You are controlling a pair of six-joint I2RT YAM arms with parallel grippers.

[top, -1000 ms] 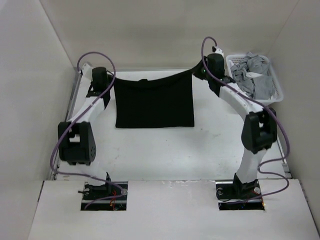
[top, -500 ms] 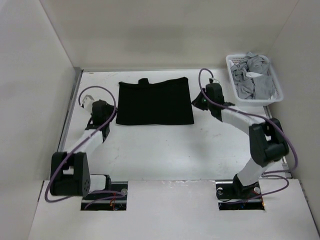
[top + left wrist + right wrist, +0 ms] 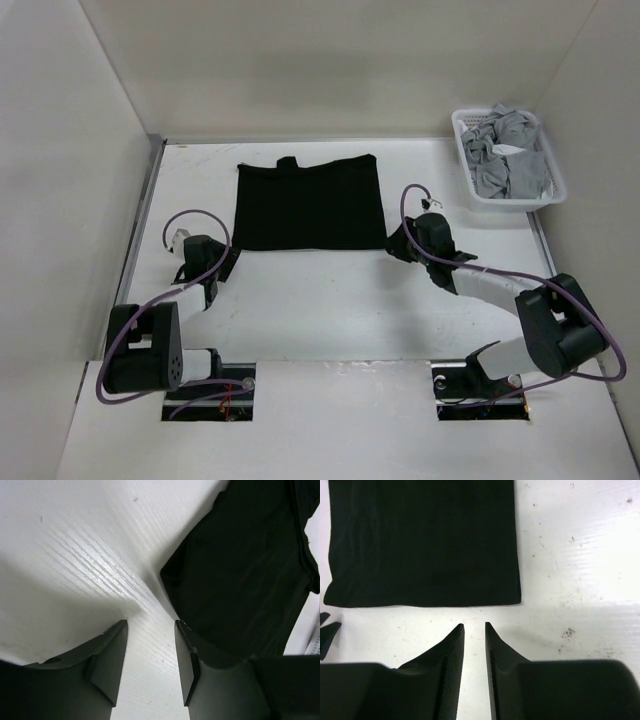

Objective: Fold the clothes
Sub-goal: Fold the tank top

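T-shirt (image 3: pixel 310 203) lies flat as a black rectangle at the far middle of the table (image 3: pixel 330 300), with left gripper (image 3: pixel 150 625) low beside its near-left corner and right gripper (image 3: pixel 474 626) low beside its near-right corner, both with jaws parted and empty, while grey garments (image 3: pixel 505 150) fill the basket (image 3: pixel 556 192) at far right.

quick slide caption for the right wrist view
Right end effector, jaws apart and empty, just short of the black T-shirt lying flat.

T-shirt (image 3: pixel 310 205) flat on table (image 3: pixel 330 295), far centre. Left gripper (image 3: pixel 226 263) by near-left corner, right gripper (image 3: pixel 397 241) by near-right corner, neither touching. Basket (image 3: pixel 512 202) of garments (image 3: pixel 505 155) far right.
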